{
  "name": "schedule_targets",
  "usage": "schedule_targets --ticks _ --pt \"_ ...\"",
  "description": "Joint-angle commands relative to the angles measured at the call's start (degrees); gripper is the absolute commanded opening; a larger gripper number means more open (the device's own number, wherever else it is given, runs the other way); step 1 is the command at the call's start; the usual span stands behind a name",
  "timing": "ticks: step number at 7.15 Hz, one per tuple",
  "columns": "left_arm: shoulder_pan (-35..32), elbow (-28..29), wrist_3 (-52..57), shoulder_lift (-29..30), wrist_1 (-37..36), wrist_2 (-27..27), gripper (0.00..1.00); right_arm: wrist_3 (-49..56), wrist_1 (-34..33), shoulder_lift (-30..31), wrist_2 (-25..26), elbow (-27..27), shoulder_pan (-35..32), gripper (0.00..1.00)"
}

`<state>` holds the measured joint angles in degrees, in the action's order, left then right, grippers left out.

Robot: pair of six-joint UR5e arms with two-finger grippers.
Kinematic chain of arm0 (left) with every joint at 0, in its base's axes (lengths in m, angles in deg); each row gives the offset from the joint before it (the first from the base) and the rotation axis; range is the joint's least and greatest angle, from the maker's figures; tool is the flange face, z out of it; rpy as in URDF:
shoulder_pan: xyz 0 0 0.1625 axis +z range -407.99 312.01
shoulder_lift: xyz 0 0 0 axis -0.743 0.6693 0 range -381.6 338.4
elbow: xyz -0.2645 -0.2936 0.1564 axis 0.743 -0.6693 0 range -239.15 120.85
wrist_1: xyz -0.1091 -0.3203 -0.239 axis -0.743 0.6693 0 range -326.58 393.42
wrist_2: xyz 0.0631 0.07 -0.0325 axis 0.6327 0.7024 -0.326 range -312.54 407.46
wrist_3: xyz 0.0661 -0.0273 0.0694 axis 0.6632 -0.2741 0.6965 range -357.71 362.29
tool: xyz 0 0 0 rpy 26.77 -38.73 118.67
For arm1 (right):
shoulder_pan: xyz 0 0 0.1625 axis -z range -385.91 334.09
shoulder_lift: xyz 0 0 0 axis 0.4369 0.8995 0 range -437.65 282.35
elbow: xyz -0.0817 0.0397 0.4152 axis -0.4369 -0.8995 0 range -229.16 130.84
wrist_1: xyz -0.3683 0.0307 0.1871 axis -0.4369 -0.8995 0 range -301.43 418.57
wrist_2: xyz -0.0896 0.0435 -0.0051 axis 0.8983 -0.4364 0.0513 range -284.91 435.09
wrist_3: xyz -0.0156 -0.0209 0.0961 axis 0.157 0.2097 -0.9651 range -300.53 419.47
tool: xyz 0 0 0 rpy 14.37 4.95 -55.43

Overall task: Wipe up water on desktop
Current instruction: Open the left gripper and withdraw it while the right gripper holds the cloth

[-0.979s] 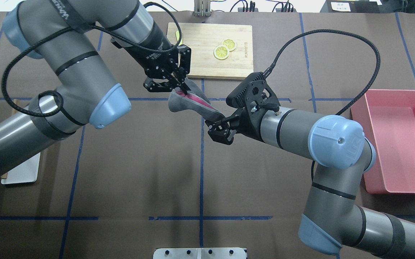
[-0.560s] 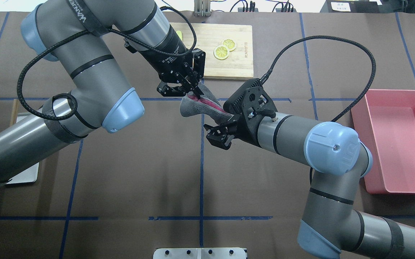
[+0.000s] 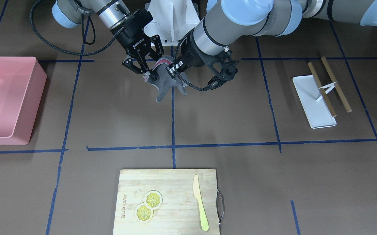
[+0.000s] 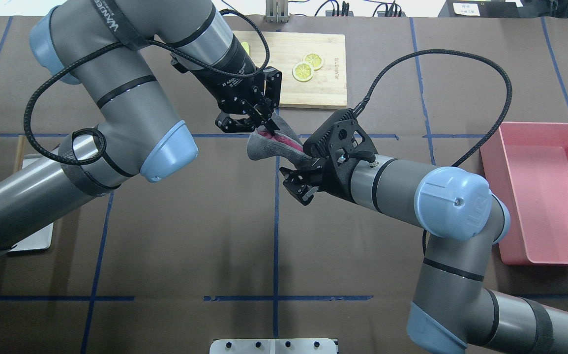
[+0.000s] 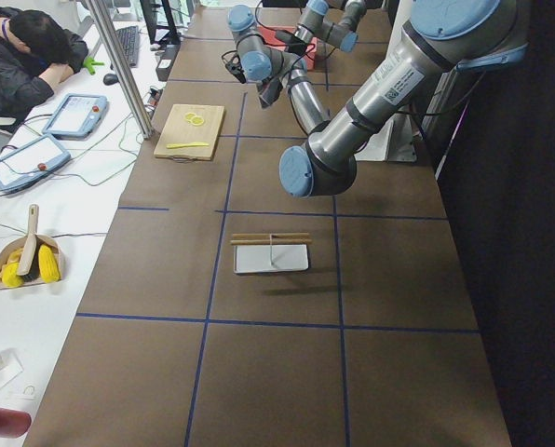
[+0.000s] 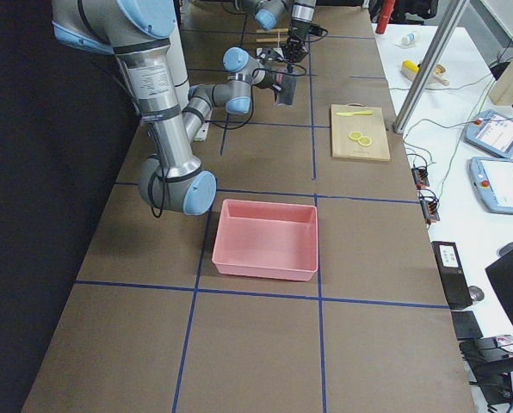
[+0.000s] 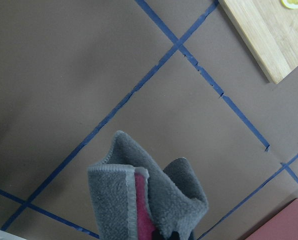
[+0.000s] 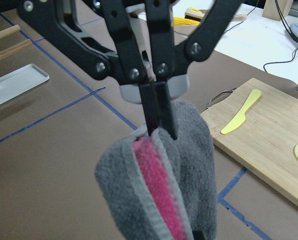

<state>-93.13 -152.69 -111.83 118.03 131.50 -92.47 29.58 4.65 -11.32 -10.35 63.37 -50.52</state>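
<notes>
A grey cloth with a pink inner side (image 4: 263,146) hangs above the dark-brown desktop (image 4: 190,236) near its middle blue tape line. My left gripper (image 4: 268,129) is shut on the cloth's upper edge; the right wrist view shows its fingers (image 8: 159,120) pinching the fold (image 8: 154,190). My right gripper (image 4: 297,177) is closing on the cloth's other end, at the bottom of its own view (image 8: 196,235). In the front view the cloth (image 3: 165,81) droops between the right gripper (image 3: 149,75) and the left gripper (image 3: 172,70). I see no water on the desktop.
A wooden cutting board (image 4: 284,91) with two lemon slices and a yellow knife (image 3: 200,205) lies beyond the grippers. A pink bin (image 4: 544,191) stands on my right. A white tray (image 3: 314,101) with wooden sticks lies on my left.
My left gripper moved the cloth a little to the right, then held. My right gripper turned slightly at the wrist. The left stays shut on the cloth; the right is closing on it.
</notes>
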Motion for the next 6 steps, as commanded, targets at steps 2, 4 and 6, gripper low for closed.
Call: schedule_targets --ticks 2,4,6 --pt "0.1 -0.1 0.4 -0.1 -0.1 0.1 0.01 -0.8 -3.1 -0.2 0.0 1.7 0.1 0.00" --pt "0.1 -0.1 0.6 -0.1 0.0 0.2 0.88 -0.8 -3.6 -0.2 0.0 1.8 0.2 0.00" --pt "0.0 -0.2 0.7 -0.1 0.0 0.2 1.00 -0.8 -3.7 -0.2 0.0 1.8 0.2 0.00"
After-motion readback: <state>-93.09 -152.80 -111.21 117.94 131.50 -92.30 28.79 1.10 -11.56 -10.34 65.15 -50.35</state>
